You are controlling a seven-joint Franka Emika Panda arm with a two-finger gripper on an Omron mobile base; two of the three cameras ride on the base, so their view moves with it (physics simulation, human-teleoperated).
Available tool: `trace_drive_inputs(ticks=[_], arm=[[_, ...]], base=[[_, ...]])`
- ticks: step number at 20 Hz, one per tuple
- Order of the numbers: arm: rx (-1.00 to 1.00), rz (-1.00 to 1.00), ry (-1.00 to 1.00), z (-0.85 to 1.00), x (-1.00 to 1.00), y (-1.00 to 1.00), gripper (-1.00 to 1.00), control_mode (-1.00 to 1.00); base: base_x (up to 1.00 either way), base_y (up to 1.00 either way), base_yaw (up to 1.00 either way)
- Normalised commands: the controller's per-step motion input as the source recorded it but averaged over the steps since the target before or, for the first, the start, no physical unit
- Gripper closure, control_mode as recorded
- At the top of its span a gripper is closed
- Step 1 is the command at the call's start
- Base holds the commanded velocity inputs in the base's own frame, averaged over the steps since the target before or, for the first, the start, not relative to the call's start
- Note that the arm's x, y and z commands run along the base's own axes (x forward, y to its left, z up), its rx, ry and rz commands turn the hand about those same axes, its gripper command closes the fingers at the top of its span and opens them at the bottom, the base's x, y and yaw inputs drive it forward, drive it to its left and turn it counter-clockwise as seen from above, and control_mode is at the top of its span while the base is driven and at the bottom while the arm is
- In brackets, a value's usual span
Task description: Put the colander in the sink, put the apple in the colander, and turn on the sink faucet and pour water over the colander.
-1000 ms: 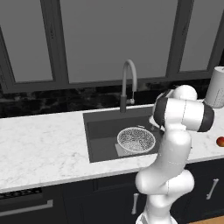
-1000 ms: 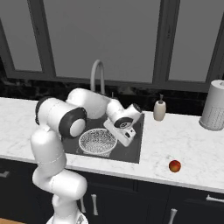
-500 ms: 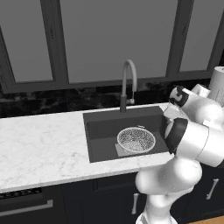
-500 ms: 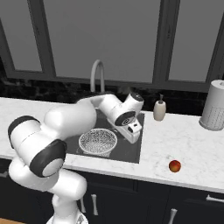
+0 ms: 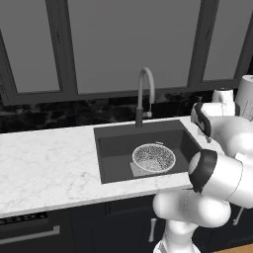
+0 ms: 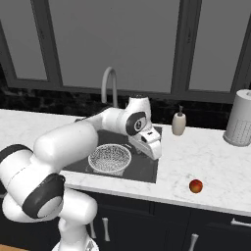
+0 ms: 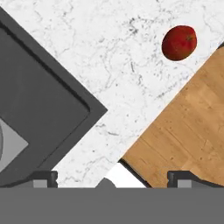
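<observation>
Since the earlier frame the arm has swung further right, carrying the jaws (image 6: 153, 147) from above the colander (image 6: 110, 158) to over the right rim of the sink (image 6: 147, 169). The jaws stand apart, holding nothing. The colander rests in the basin, unmoved. The apple (image 6: 196, 186) lies on the white marble table (image 6: 206, 162), well right of the sink and near its front edge. The faucet (image 6: 109, 83) stands behind the basin. A soap bottle (image 6: 179, 122) and a grey canister (image 6: 240, 117) stand by the dark backsplash under tall windows. Wood floor (image 7: 188, 131) shows below the table edge.
</observation>
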Motion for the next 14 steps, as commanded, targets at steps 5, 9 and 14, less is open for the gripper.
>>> trace_drive_inputs(ticks=[5,9,14], arm=[[-0.02,-0.11,0.23,0.06,-0.76,-0.93,-1.0,-1.0],[0.04,-0.06,0.11,0.0,-0.83,-0.83,-1.0,-1.0],[0.18,-0.01,-0.06,0.0,-0.78,-0.68,-1.0,-1.0]], base=[[0.0,0.0,0.0],[0.0,0.0,0.0],[0.0,0.0,0.0]])
